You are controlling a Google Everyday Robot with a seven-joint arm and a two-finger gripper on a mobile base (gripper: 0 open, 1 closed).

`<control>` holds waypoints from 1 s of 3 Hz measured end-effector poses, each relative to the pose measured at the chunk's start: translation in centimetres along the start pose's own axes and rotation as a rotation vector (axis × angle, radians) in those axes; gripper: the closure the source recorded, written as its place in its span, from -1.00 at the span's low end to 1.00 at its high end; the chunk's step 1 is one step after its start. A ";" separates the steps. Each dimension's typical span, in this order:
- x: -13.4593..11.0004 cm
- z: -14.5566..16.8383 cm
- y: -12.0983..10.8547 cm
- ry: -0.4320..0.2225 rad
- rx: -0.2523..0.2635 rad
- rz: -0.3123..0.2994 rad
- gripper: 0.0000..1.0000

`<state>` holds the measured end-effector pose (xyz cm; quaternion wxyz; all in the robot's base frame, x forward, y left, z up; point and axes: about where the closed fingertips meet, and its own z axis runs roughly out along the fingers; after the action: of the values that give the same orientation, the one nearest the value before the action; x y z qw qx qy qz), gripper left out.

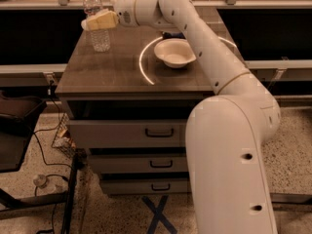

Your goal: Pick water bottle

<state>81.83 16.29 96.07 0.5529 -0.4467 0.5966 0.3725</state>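
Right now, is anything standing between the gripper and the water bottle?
Nothing visible does. The gripper is at the water bottle, overlapping its upper part, near the back left corner of the cabinet top. The white bowl sits apart to the right, beneath the arm, off that line.

Dark wood table (112, 79) w/ three drawers (141, 133) below, bright light arc (142, 65) on top; gripper (96, 22) over its far-left corner; speckled floor (29, 206), cables (43, 156) at left, blue tape X (158, 217) in front
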 end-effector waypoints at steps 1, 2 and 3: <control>0.3 2.2 0.1 -0.007 -0.024 0.001 -0.94; 0.6 3.3 0.1 -0.030 -0.037 0.010 -0.50; 0.7 3.5 0.3 -0.030 -0.041 0.011 -0.01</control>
<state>82.75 19.62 94.99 0.5503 -0.4490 0.5830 0.3945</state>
